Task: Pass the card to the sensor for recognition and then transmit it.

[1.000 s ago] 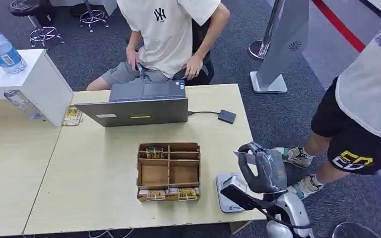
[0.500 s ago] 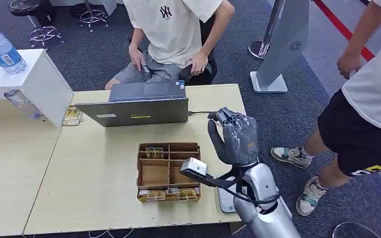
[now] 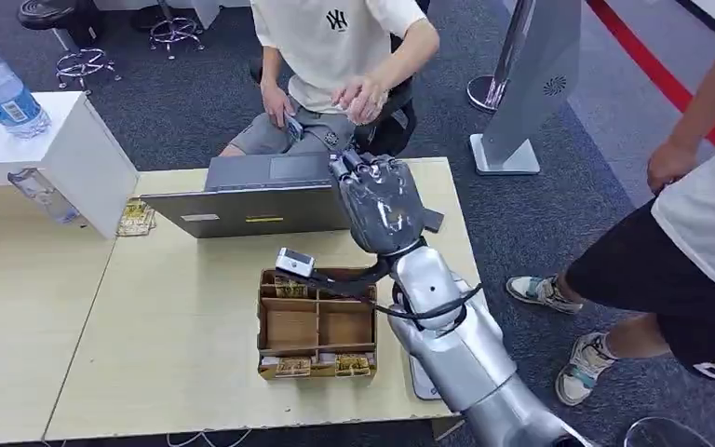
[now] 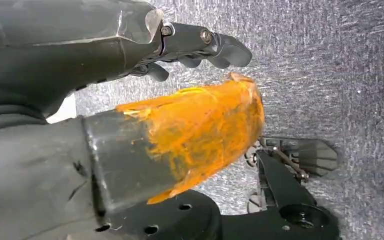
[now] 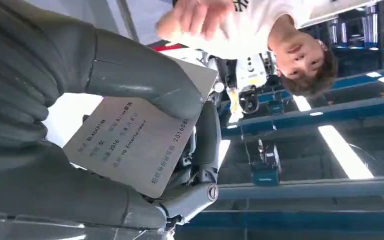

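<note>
Right hand [image 3: 384,203] raised over far table edge, pinching card [image 5: 140,145] between thumb and fingers; seated person's hand [image 3: 358,96] just beyond; step judged hand-over, sensor pass seemingly done; next: hold steady, release once taken; left hand [image 4: 200,45] hanging, holding nothing, fingers loosely apart.

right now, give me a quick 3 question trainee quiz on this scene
1. True or false: the right hand holds a card.
2. What does the cardboard tray stand on? A) the floor B) the wooden table C) the laptop
3. Fill in: the right hand is raised above the table's far edge, toward the seated ____.

Key: 1 true, the thumb presses the card against the fingers. 2 B. 3 person, whose own hand is lifted.
</note>
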`<action>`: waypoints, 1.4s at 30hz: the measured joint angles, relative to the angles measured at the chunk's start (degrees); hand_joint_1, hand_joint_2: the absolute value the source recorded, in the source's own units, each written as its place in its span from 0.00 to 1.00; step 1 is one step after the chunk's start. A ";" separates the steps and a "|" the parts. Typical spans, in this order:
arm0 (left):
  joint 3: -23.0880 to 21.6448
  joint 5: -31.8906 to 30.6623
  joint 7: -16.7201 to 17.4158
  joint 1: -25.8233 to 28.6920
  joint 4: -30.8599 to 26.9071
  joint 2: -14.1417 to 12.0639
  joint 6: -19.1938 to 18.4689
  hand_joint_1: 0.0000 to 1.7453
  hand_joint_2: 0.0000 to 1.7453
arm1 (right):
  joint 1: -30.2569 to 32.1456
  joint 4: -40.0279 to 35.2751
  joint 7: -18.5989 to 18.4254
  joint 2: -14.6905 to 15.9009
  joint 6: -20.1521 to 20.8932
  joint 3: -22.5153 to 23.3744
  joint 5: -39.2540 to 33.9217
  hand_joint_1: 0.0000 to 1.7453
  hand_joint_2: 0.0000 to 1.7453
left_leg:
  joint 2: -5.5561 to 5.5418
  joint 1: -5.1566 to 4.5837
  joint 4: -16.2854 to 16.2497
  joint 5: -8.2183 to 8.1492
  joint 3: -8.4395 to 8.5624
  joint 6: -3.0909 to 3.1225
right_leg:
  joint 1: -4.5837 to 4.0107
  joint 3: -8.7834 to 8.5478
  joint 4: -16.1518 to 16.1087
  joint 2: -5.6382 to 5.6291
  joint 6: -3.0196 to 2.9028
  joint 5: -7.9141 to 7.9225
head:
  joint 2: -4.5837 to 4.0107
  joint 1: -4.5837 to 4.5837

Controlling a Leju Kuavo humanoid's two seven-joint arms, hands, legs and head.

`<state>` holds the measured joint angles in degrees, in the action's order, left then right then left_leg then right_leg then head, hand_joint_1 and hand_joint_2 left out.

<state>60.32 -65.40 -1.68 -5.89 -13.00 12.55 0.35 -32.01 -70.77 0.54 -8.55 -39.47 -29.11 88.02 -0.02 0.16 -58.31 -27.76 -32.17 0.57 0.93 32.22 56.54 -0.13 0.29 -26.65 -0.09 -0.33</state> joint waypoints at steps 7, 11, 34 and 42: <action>-0.98 -0.79 0.46 -0.36 0.00 0.11 -0.31 0.00 0.00 | -5.02 5.92 -4.33 -0.41 -0.02 -0.39 0.98 1.00 1.00 | -0.01 0.00 -0.01 0.00 0.00 0.00 | 0.00 0.00 -0.01 0.00 0.00 0.00 | 0.00 0.02; -1.37 -0.87 0.46 -0.38 0.00 0.20 -0.31 0.00 0.00 | -7.15 8.32 -7.43 -0.28 -0.02 -1.68 0.98 1.00 1.00 | 0.00 0.00 -0.01 0.00 0.00 0.00 | 0.00 0.02 -0.01 0.00 0.00 0.00 | 0.00 0.02; -1.53 -0.74 0.39 -0.31 0.00 0.46 -0.13 0.00 0.00 | -11.46 13.52 -22.45 6.47 -0.09 -15.13 0.98 0.00 1.00 | -0.01 0.00 -0.02 0.00 0.00 0.00 | -0.01 0.05 -0.01 0.00 0.00 0.00 | 0.00 0.00; -1.51 -0.15 -0.15 0.02 0.00 0.48 0.46 0.00 0.00 | -3.28 0.63 -18.41 8.74 -0.13 -12.40 0.98 0.00 1.00 | -0.03 0.00 -0.02 -0.03 -0.02 0.00 | -0.01 0.05 -0.05 0.01 0.00 -0.01 | 0.00 -0.02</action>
<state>58.82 -65.55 -1.84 -5.88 -13.00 13.03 0.81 -35.28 -70.14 -17.87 0.20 -39.60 -41.51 89.00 -0.04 0.16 -58.33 -27.79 -32.19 0.57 0.93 32.27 56.49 -0.12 0.29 -26.66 -0.09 -0.35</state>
